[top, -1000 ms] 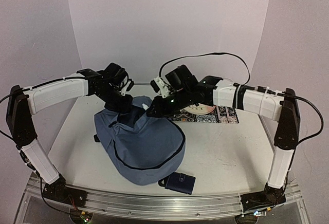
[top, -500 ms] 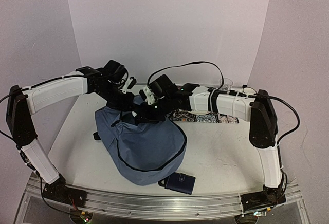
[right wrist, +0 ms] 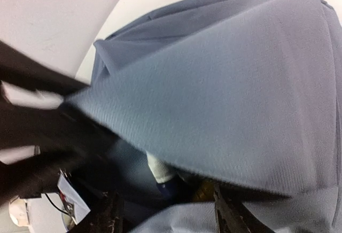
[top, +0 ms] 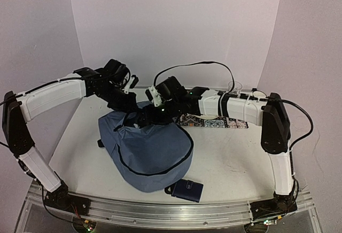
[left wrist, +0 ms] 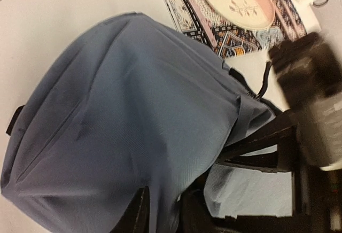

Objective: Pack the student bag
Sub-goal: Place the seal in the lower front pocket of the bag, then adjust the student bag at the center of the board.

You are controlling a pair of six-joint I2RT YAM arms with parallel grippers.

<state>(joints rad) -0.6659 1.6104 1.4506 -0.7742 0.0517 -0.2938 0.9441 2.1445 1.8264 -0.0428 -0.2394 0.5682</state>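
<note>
The student bag [top: 147, 150] is a slate-blue backpack lying in the middle of the table, its mouth toward the back. My left gripper [top: 127, 105] is shut on the fabric at the bag's upper rim and holds it lifted; in the left wrist view [left wrist: 163, 217] the blue cloth runs between the jaws. My right gripper [top: 145, 117] reaches into the open mouth. In the right wrist view [right wrist: 168, 217] its jaws stand wide apart under the raised flap. A white-capped dark blue item [right wrist: 163, 171] lies inside the bag, touching neither finger.
A small dark navy wallet [top: 187, 189] lies at the table's front edge, just right of the bag. A patterned placemat [top: 214, 121] with a plate [left wrist: 238, 0] lies behind the bag on the right. A clear cup [top: 235, 87] stands at the back right.
My right arm has stretched leftward and its gripper has gone from the bag's rim down into the opening. The left gripper has kept its hold, lifting the rim slightly.
</note>
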